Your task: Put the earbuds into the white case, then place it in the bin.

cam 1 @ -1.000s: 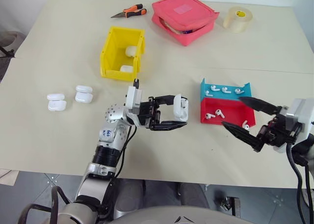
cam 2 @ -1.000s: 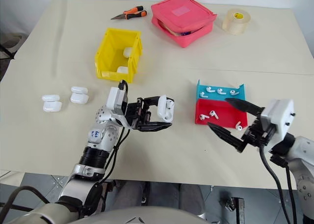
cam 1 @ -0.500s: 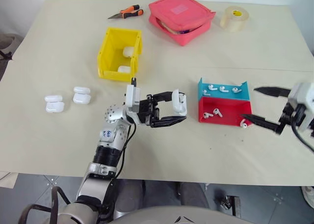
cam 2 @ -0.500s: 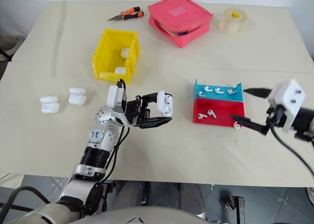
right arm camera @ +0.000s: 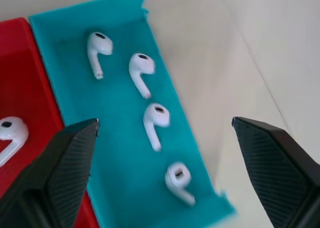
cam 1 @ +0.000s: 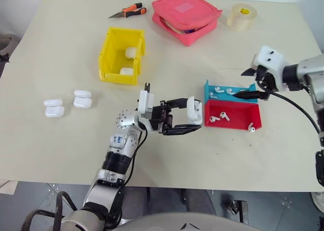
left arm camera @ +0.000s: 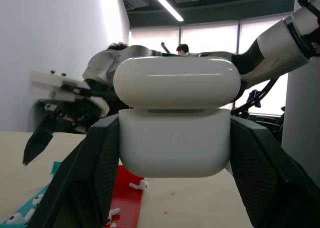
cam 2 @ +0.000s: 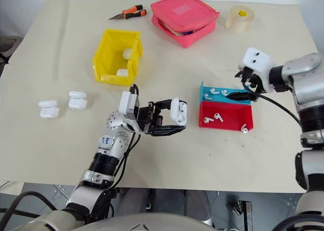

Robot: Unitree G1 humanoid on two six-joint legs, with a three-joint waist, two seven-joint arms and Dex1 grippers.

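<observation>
White little earbuds (right arm camera: 152, 119) lie in the shallow blue plastic tray (right arm camera: 120, 158), right under the wide-open, empty right hand (right arm camera: 165, 153). Beside that tray, the left hand (cam 1: 188, 120) squeezes the glossy white case (left arm camera: 175, 122).

The right gripper (cam 1: 246, 84) swung up from between three and four o'clock of the red tray (cam 1: 238, 120) to two o'clock, and ended wide open over the blue tray (right arm camera: 125, 153).

Pliers (cam 1: 130, 11) — pink pouch (cam 1: 186, 15) — tape roll (cam 1: 241, 16)
</observation>
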